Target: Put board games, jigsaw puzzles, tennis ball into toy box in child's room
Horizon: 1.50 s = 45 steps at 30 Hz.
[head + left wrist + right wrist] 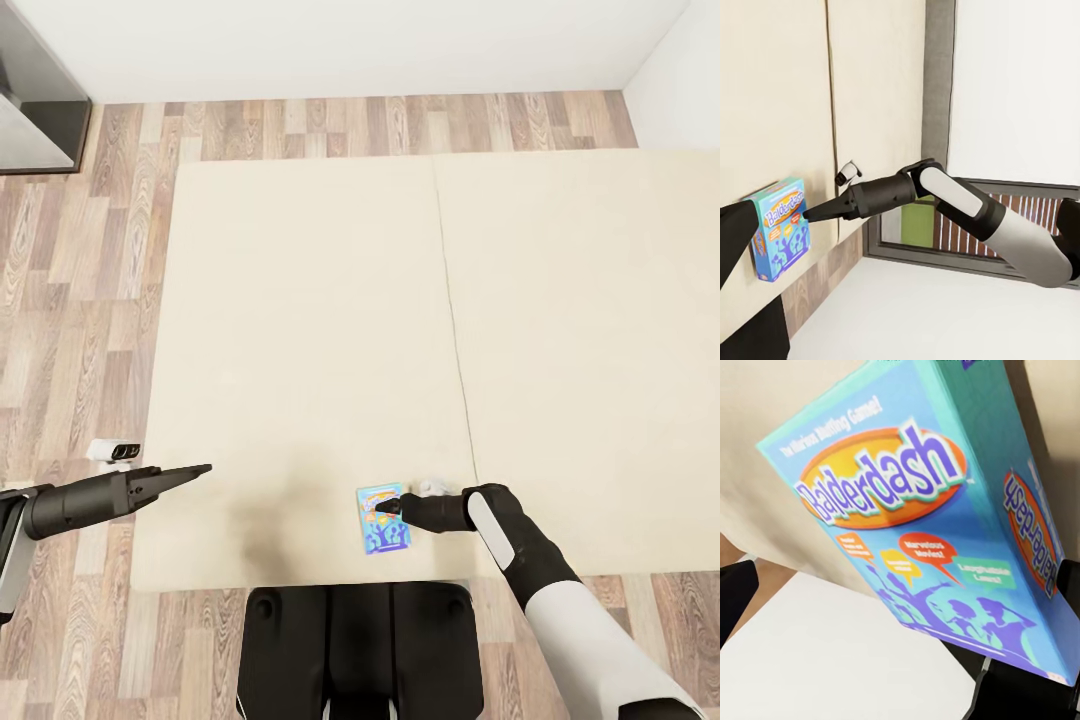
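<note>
A light blue board game (383, 522) with purple "Balderdash" lettering lies flat on the beige bed (300, 320), close to its near edge. My right gripper (386, 508) reaches across the box top. From the left wrist view its tip (808, 214) meets the right side of the board game (781, 229). The printed lid (922, 525) is very close in the right wrist view, and the finger spacing is unclear. My left gripper (203, 468) hovers over the bed's near left part, tapered to a point and empty, well left of the box.
A seam (450, 330) splits the mattress into two sections. Wood-plank floor (70, 300) runs along the bed's left and far sides. A dark cabinet (40, 100) stands at the far left by the white wall. My dark base (350, 650) is against the bed's near edge.
</note>
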Available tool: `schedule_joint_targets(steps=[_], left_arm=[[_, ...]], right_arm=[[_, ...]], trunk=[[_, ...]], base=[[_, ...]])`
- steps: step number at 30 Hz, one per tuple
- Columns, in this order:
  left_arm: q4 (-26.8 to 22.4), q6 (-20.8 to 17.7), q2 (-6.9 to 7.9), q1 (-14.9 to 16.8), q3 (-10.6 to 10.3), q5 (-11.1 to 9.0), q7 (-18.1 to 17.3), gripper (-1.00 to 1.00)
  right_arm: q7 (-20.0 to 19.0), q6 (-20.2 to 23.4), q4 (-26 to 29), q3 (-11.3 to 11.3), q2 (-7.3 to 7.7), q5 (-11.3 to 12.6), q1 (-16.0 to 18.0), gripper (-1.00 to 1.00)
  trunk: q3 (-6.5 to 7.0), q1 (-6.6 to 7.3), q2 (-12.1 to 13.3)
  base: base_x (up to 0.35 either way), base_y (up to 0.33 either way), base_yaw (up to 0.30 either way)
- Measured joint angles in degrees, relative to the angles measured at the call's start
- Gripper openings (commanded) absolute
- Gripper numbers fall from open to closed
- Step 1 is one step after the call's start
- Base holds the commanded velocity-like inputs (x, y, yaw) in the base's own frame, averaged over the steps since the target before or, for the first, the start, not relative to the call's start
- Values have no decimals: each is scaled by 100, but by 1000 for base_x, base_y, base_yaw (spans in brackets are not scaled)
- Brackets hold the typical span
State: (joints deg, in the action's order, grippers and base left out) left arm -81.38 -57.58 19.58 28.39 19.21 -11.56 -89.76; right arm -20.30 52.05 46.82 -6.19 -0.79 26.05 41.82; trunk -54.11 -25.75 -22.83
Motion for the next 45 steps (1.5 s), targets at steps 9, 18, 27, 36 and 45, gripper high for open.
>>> schedule_joint_targets(steps=[9,18,27,36,45], left_arm=[[-1,0,-1,3,1,4,0,100],[0,0,0,1,4,0,0,100],[0,0,8,1,4,1,0,100],[0,0,6,1,3,0,0,100],[0,0,0,2,4,2,0,100]], right_arm=[[0,-3,0,-1,1,-3,0,100],[0,-2,0,-1,0,0,0,100],[0,-3,0,-3,0,0,0,100],[0,-3,0,-5,0,-2,0,100],[0,-3,0,-6,0,-2,0,100]], trunk=[[0,0,0],[0,0,0],[0,0,0],[0,0,0],[0,0,0]], base=[[0,61,0],[0,23,0],[0,92,0],[0,56,0],[0,77,0]])
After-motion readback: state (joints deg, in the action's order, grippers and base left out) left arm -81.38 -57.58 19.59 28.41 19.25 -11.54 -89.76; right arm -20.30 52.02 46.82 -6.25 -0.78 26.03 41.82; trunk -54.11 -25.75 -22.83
